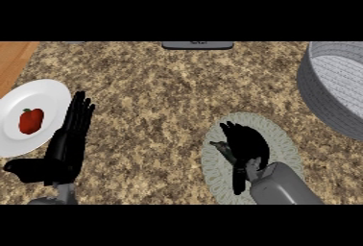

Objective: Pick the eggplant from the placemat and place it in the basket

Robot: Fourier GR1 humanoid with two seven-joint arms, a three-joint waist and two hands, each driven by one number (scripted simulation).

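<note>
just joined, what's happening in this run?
The right hand is down on the placemat, over the eggplant, which is mostly hidden. Whether it is gripped yet cannot be told. The basket stands at the upper right, apart from the placemat. The left hand rests open beside a white plate holding a red fruit.

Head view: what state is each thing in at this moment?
Left robot hand: open, fingers up, resting beside the plate.
Right robot hand: at the eggplant, over the placemat; whether it has a grip yet cannot be told.
Eggplant: on the placemat, mostly hidden.
Basket: upright, eggplant not in it.
Plate: holds a red vegetable.
</note>
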